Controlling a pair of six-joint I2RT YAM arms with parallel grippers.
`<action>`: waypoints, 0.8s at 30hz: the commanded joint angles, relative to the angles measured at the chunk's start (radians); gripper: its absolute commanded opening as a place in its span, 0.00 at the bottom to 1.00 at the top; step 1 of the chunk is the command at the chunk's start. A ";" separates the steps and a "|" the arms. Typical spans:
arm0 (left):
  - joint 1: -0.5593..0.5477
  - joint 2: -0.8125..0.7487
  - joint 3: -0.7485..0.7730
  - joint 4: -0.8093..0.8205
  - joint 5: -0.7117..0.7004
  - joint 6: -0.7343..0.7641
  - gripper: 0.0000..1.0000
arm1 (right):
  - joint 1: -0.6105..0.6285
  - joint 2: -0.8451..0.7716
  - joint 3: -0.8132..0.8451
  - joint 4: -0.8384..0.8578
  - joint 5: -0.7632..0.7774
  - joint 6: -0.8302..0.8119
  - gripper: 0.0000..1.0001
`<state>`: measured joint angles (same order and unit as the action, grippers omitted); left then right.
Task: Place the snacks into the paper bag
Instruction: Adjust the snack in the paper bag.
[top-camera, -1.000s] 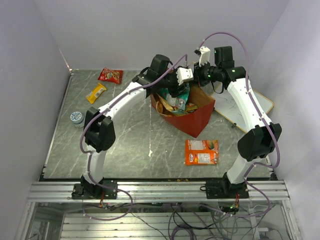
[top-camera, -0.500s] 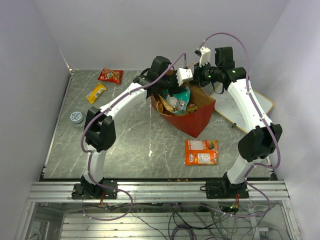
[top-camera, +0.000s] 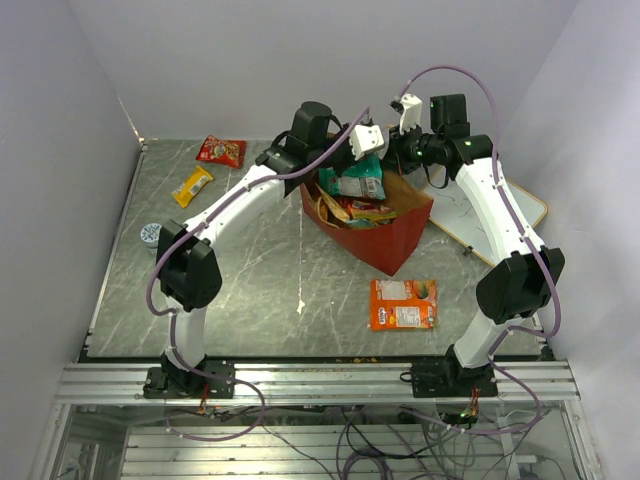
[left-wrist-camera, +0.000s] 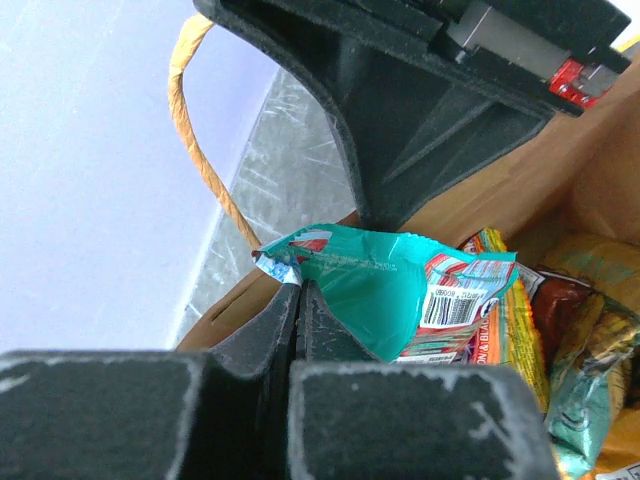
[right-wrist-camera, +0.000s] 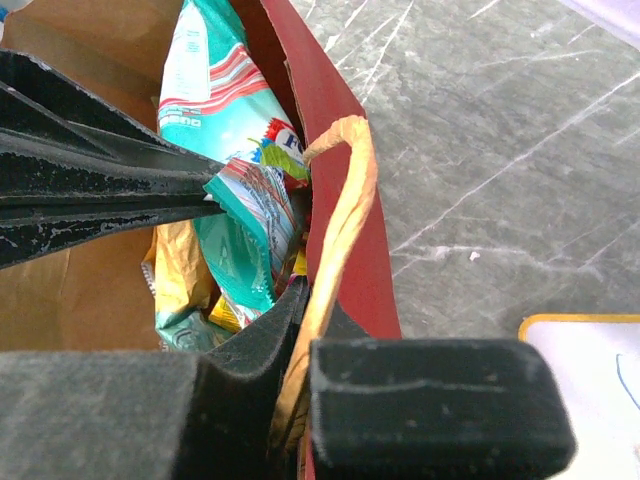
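Observation:
The red paper bag (top-camera: 395, 240) stands at the table's middle with several snacks inside. Above its open mouth my left gripper (top-camera: 350, 168) is shut on the corner of a teal packet (top-camera: 358, 182). In the left wrist view the closed tips (left-wrist-camera: 298, 285) pinch the crimped edge of the teal packet (left-wrist-camera: 380, 290), which hangs over orange and gold packs. My right gripper (top-camera: 398, 150) is shut on the bag's tan handle (right-wrist-camera: 340, 210) at the far rim, its tips (right-wrist-camera: 310, 290) against the red wall (right-wrist-camera: 345, 120). The teal packet (right-wrist-camera: 225, 110) also shows in the right wrist view.
An orange flat pack (top-camera: 403, 303) lies in front of the bag. At the back left lie a small red packet (top-camera: 221, 151) and a yellow packet (top-camera: 192, 185). A round tin (top-camera: 150, 234) sits at the left edge and a white board (top-camera: 495, 205) at the right.
My left gripper has shut on the teal packet and raised it a little above the bag's mouth. Its elbow swung left. The right arm kept its hold on the handle.

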<state>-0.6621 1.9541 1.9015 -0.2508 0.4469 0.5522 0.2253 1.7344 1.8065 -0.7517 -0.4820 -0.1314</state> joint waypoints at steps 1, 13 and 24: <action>-0.001 -0.015 0.010 0.091 -0.028 0.093 0.07 | -0.004 -0.013 0.023 -0.008 -0.003 0.000 0.00; -0.002 -0.064 -0.125 -0.006 0.059 0.222 0.07 | -0.010 -0.008 0.042 -0.013 0.000 -0.002 0.00; -0.002 -0.156 -0.241 -0.148 0.129 0.267 0.09 | -0.009 0.043 0.077 -0.025 -0.021 0.001 0.00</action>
<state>-0.6621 1.8393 1.6718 -0.3420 0.5133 0.8051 0.2218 1.7538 1.8477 -0.7673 -0.4892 -0.1314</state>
